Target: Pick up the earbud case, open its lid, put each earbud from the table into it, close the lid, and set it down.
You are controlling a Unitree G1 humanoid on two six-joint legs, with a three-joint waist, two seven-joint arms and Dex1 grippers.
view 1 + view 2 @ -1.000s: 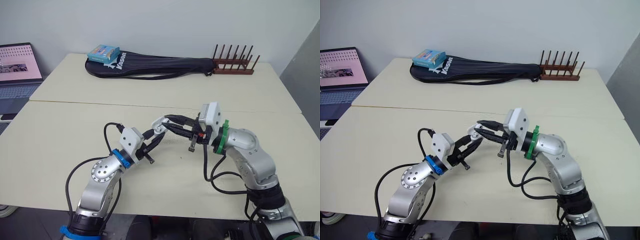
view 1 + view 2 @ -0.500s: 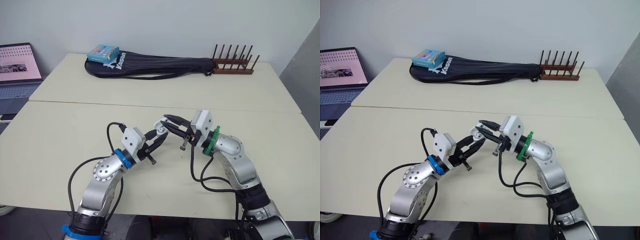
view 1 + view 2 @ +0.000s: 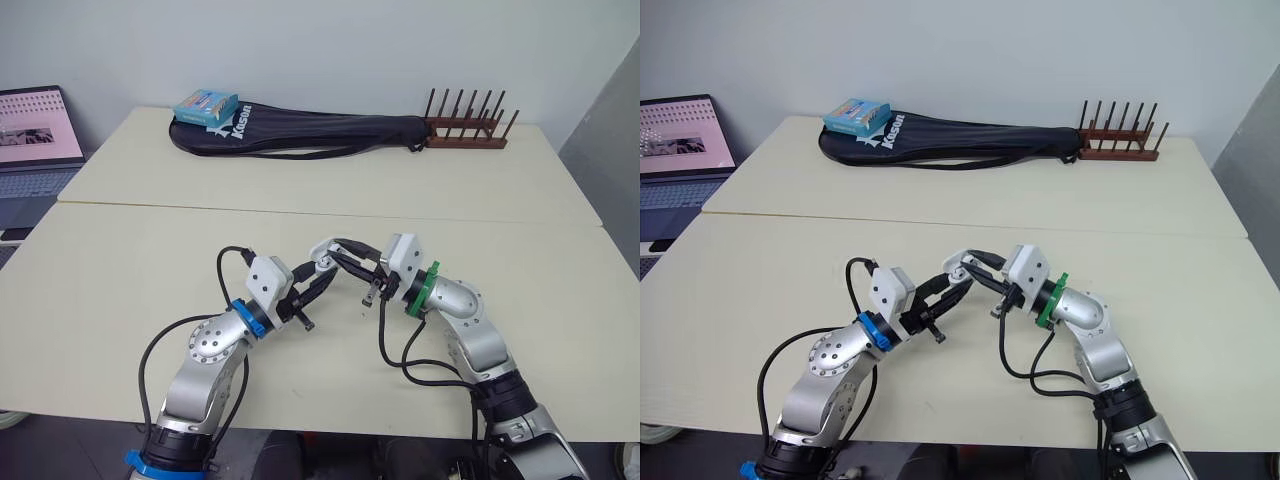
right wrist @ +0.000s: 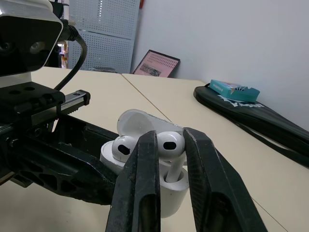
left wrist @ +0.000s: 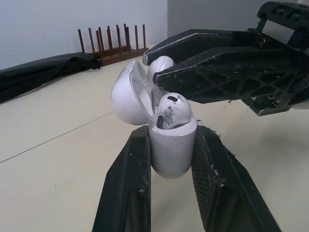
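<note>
Arms bent inward; left gripper (image 5: 170, 145), right gripper (image 4: 170, 141) clamped, tips close.

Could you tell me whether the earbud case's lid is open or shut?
Open: the lid is swung back from the earbud case, one earbud sits inside, while the right gripper, jaws shut, holds the second earbud over it.

Two pale beige tables stand edge to edge: we see the near table (image 3: 120, 290) and the far table (image 3: 330, 185) meeting at a straight seam (image 3: 200, 208). Behind them is a plain white wall (image 3: 330, 50). The far table carries a black racket bag (image 3: 320, 130), a teal box (image 3: 207, 105) on its left end, and a wooden peg rack (image 3: 465, 140) — an open laptop (image 3: 35, 130) sits off to the left.
</note>
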